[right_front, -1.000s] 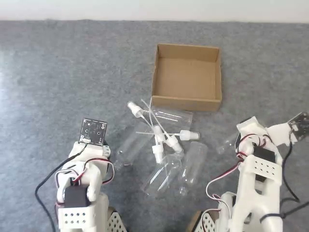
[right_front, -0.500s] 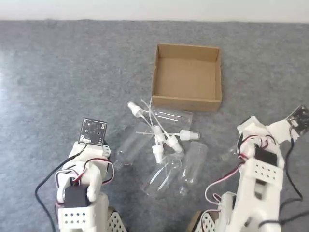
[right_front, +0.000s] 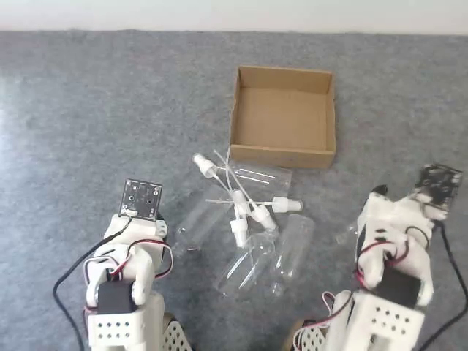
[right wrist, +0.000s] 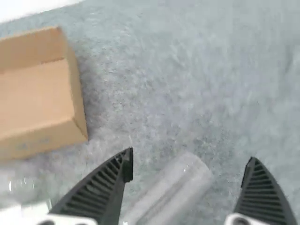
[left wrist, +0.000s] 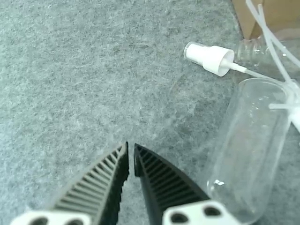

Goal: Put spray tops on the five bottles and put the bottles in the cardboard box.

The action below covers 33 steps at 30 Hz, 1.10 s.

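Observation:
The empty cardboard box [right_front: 282,156] sits at the table's far centre. Several clear bottles [right_front: 291,247] lie in a heap in front of it, mixed with white spray tops [right_front: 286,204] and their thin tubes. My left gripper [left wrist: 131,149] is shut and empty over bare carpet, with a bottle [left wrist: 253,151] and a spray top [left wrist: 209,58] just to its side. My right gripper [right wrist: 190,161] is open, and a lone clear bottle [right wrist: 171,190] lies on the carpet between its fingers. That bottle [right_front: 344,232] rests beside the right arm [right_front: 391,245].
Grey carpet [right_front: 110,110] covers the whole table, with free room left and right of the box. The box's side [right wrist: 42,138] stands beyond the right gripper. A box corner [left wrist: 276,11] shows past the spray top. The left arm [right_front: 131,256] is at the near left.
The right arm has turned its wrist and raised it over the lone bottle. The left arm, the bottles and the box have not moved.

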### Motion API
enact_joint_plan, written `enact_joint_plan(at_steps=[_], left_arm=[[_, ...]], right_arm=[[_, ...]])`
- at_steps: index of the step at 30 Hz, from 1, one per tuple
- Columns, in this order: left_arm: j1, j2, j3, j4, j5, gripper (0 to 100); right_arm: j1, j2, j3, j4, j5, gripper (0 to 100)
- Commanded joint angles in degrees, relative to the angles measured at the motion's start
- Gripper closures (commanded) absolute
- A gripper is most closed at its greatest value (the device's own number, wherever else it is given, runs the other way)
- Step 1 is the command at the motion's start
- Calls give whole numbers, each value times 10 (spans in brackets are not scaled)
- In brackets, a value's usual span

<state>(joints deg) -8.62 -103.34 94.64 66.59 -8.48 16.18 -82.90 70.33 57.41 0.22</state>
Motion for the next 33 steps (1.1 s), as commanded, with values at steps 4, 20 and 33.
enact_joint_plan(at_steps=[4, 20, 33], left_arm=[[-1, -11, -5, -19, -6, 981], [1, -11, 9, -35, -6, 981], [0, -11, 9, -35, -6, 981]], right_arm=[[-25, -48, -33, 95, 93, 670], [-52, -46, -113, 232, 332, 763], [-59, 87, -115, 266, 552, 673]])
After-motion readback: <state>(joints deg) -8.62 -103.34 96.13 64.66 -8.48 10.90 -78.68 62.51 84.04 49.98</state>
